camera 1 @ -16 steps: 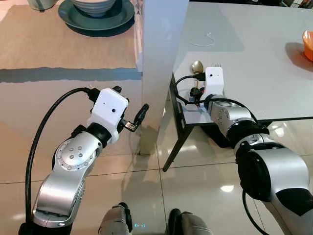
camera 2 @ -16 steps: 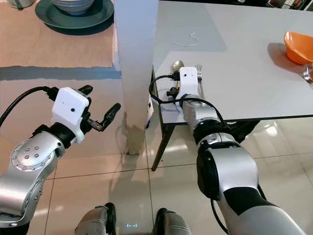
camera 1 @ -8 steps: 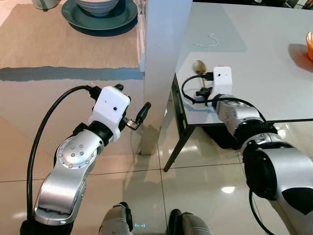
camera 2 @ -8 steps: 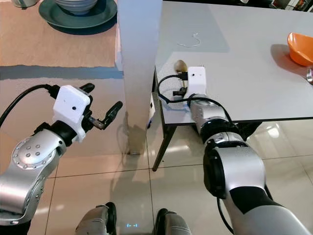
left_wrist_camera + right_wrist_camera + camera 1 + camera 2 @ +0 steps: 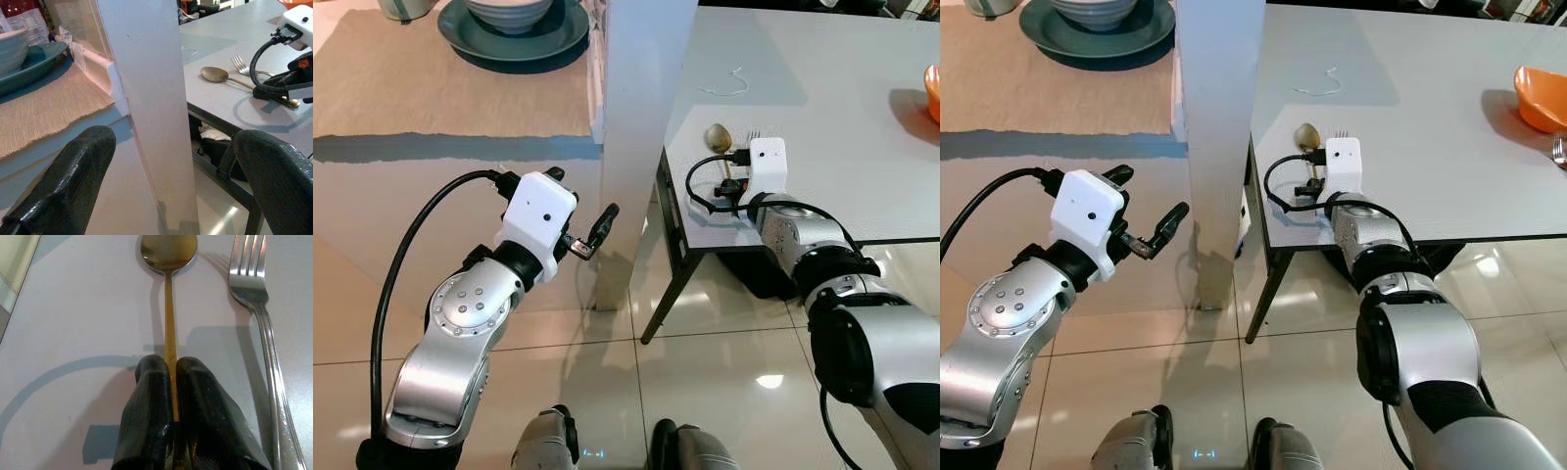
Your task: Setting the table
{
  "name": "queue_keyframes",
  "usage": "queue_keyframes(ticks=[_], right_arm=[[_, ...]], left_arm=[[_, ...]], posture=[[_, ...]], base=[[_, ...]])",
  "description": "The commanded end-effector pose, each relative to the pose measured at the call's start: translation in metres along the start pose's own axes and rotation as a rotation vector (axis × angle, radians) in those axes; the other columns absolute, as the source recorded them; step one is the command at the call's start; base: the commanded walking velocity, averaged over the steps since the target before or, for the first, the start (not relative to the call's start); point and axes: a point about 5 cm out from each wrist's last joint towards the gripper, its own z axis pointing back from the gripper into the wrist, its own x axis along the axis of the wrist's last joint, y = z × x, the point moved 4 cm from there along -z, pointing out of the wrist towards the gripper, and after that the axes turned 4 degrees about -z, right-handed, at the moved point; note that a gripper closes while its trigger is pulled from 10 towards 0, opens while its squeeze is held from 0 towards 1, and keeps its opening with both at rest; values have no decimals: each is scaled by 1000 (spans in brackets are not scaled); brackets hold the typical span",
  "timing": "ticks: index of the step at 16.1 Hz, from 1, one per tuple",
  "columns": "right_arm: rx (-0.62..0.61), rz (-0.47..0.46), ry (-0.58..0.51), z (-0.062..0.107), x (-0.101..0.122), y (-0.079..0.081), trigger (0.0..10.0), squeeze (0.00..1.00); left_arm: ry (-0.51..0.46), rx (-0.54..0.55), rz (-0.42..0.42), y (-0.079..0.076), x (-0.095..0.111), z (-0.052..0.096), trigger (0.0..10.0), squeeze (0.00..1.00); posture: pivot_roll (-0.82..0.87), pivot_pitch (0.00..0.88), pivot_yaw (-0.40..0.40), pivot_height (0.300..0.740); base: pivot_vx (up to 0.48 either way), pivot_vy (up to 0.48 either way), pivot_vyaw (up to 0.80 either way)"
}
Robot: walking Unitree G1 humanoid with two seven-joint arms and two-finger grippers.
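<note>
A gold spoon point(image 5: 168, 249) lies on the grey table point(image 5: 822, 108) near its front left corner, bowl pointing away from me. My right gripper point(image 5: 168, 363) is shut on the spoon's handle, low over the tabletop. A silver fork point(image 5: 254, 279) lies parallel just right of the spoon, untouched. My left gripper point(image 5: 1148, 199) hangs open in the air left of the white pillar point(image 5: 641, 98), holding nothing. A woven placemat point(image 5: 440, 88) at the far left carries a teal plate point(image 5: 558, 39) with a bowl point(image 5: 504, 10) on it.
The white pillar stands between the placemat surface and the grey table. An orange bowl point(image 5: 1540, 93) sits at the table's right edge, and a thin white string point(image 5: 729, 83) lies farther back. Glossy tiled floor point(image 5: 607, 372) lies below.
My right gripper has slid slightly to the right along the table with the spoon in it. The left arm has barely moved.
</note>
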Motion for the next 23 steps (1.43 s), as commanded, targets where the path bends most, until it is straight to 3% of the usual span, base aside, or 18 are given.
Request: queue_keyframes(ticks=[1, 6, 9, 11, 16, 17, 18, 19, 20, 23], right_arm=[[-26, 8, 81, 2, -25, -12, 0, 0], [-27, -3, 71, 4, -23, -15, 0, 0], [-24, -12, 68, 7, -28, -18, 0, 0], [-17, -25, 83, 8, -33, -18, 0, 0], [-3, -24, 80, 9, -30, -12, 0, 0], [9, 26, 64, 9, -28, -11, 745, 0], [-5, 50, 60, 10, -28, -14, 10000, 0], [-9, 63, 54, 10, -28, -16, 10000, 188], [-13, 66, 48, 11, -27, -17, 10000, 1000], [-28, 68, 38, 12, -24, -22, 10000, 1000]], left_arm=[[-7, -16, 2, -3, 0, -2, 10000, 0], [-43, -40, 26, -7, 7, -3, 10000, 0], [-135, -231, 122, -36, 25, 5, 10000, 0], [-122, -335, 152, -50, 23, 11, 10000, 0], [-76, -403, 108, -50, 15, 19, 10000, 0], [-78, -401, 107, -50, 15, 19, 10000, 0], [-79, -400, 106, -50, 15, 19, 10000, 0], [-79, -401, 105, -51, 15, 18, 10000, 0], [-79, -404, 105, -51, 16, 18, 10000, 0], [-83, -402, 106, -51, 16, 18, 10000, 0]], posture=[[128, 175, -73, 740], [126, 172, -76, 740], [121, 173, -68, 740], [120, 173, -68, 740], [123, 172, -70, 740], [123, 172, -70, 740], [124, 170, -70, 740], [124, 171, -69, 740], [123, 170, -69, 740], [122, 170, -68, 740]], base=[[0, 0, 0], [0, 0, 0], [0, 0, 0], [0, 0, 0], [0, 0, 0], [0, 0, 0], [0, 0, 0], [0, 0, 0], [0, 0, 0], [0, 0, 0]])
